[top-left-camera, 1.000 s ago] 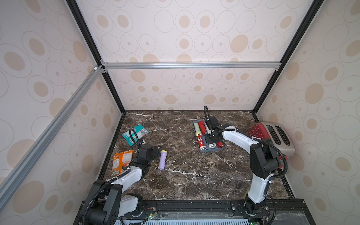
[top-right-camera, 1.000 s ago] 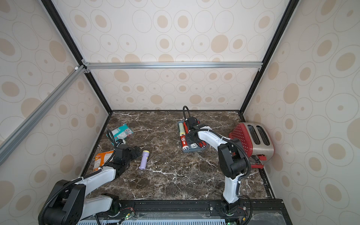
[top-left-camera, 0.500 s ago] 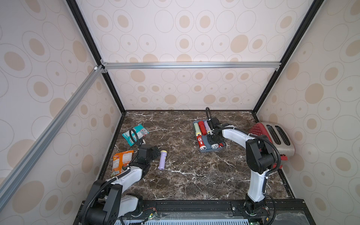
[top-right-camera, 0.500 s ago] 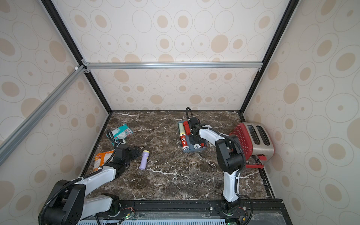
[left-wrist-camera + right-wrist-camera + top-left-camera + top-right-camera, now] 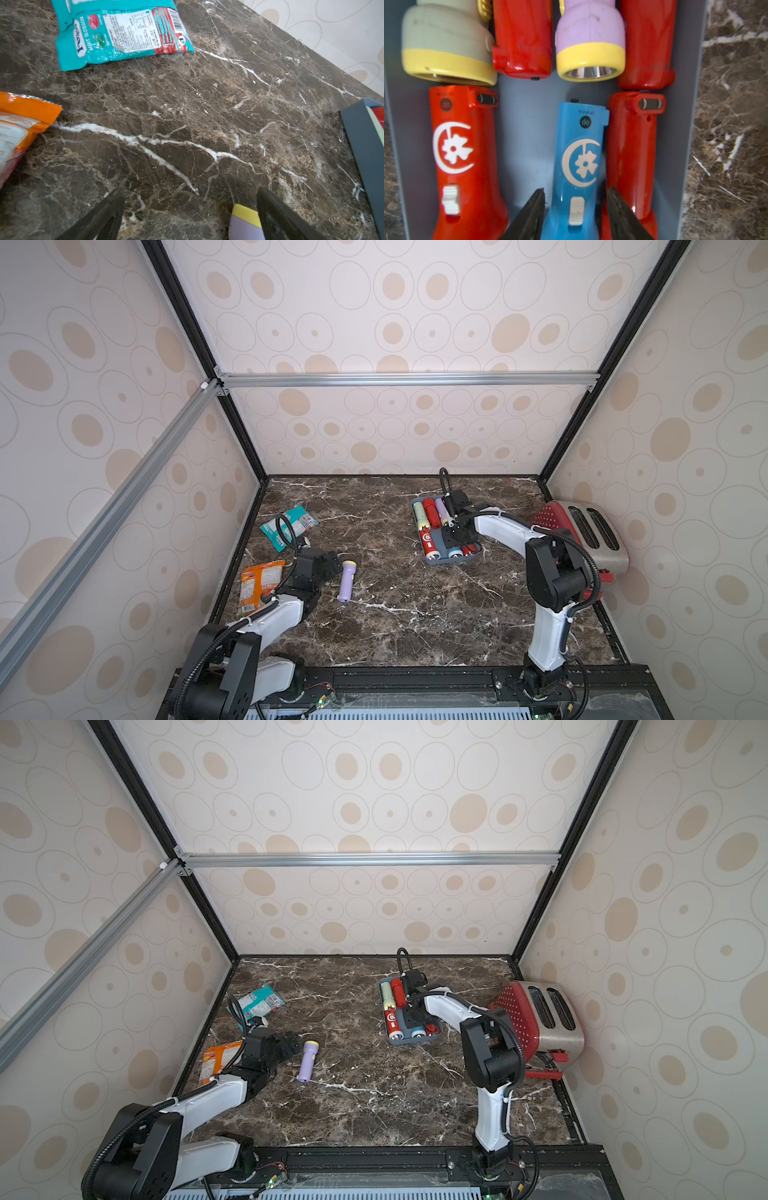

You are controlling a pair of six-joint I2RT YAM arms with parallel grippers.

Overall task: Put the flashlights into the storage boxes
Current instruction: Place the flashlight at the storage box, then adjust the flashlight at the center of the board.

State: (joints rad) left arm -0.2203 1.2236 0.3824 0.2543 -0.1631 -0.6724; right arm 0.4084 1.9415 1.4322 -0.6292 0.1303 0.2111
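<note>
the slate-blue tray sits on the marble counter near the red toaster, with seven flashlights lying in it in two rows. in the right wrist view the pale green flashlight, the boxed lilac flashlight and two red ones fill one row. the blue flashlight lies in the other row between two more red flashlights. the right gripper hangs low over the tray, its fingers parted and standing either side of the blue flashlight, with a thin gap showing at each tip. the loose lilac flashlight lies alone on the counter, well apart from the tray, its yellow-ringed head pointing away from the robot. the left gripper sits just beside that head, fingers spread wide and holding nothing; the left wrist view shows the yellow ring just inside one finger. a teal packet and an orange packet lie flat near the left wall.
</note>
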